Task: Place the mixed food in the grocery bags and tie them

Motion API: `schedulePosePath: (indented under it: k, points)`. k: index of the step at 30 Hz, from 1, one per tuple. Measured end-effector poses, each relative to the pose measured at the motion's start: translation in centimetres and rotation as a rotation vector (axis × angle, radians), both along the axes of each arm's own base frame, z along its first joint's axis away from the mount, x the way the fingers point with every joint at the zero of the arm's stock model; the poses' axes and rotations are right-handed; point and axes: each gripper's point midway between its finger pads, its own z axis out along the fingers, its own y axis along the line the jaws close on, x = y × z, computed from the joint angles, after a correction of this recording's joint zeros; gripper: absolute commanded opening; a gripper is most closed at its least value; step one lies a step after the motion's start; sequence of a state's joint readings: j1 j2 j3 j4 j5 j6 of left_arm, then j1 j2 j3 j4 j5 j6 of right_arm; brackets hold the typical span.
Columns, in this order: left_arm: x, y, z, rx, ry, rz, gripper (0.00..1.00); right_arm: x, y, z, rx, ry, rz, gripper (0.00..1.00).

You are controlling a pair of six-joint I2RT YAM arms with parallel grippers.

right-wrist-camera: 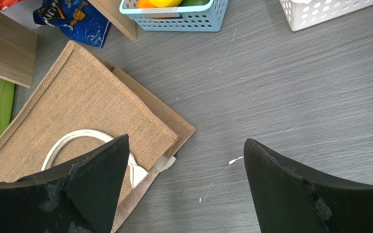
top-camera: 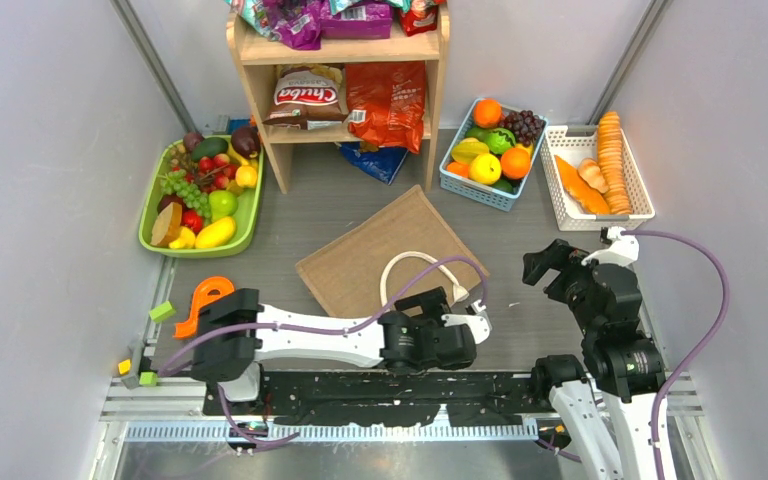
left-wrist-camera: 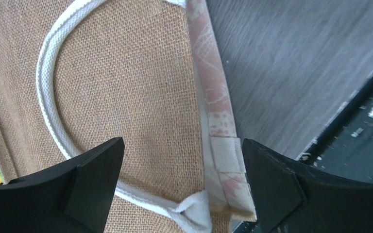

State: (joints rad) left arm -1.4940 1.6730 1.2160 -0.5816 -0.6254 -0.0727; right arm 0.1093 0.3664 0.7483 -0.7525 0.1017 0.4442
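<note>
The left gripper hangs wide open and empty over the white handle of the flat tote. The right gripper, equally wide, holds nothing above the table.

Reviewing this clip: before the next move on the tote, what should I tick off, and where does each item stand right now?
1. Left gripper jaws open: ok.
2. Left gripper lined up over the rim of the tote, beside its white handle: ok.
3. Right gripper open, holding nothing, over bare table beside the tote: ok.
4. Tote opened up to take food: not ok, it lies flat.
5. Food loaded: not ok, an orange sits in the blue basket.
6. Clear plastic bag located: cannot tell, no view shows it.
</note>
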Motion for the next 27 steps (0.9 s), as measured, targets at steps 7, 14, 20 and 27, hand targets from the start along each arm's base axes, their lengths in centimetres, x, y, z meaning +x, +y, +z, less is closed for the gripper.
schedulePosePath:
  k: [7, 14, 20, 27]
  points:
    - [2.0, 1.4, -2.1, 0.150, -0.124, 0.112, 0.68, -0.1, 0.2, -0.1, 0.008, 0.005, 0.010, 0.95]
    - [3.2, 2.5, 0.8, 0.138, -0.163, 0.181, 0.00, -0.1, 0.6, -0.2, 0.022, 0.008, 0.027, 0.96]
    - [5.7, 4.5, 6.8, -0.038, -0.102, 0.270, 0.00, 0.0, 2.6, -0.2, 0.074, 0.014, 0.125, 0.98]
    - [8.5, 8.4, 12.6, -0.317, 0.052, 0.358, 0.00, 0.5, 6.7, 0.2, 0.199, 0.011, 0.315, 0.95]
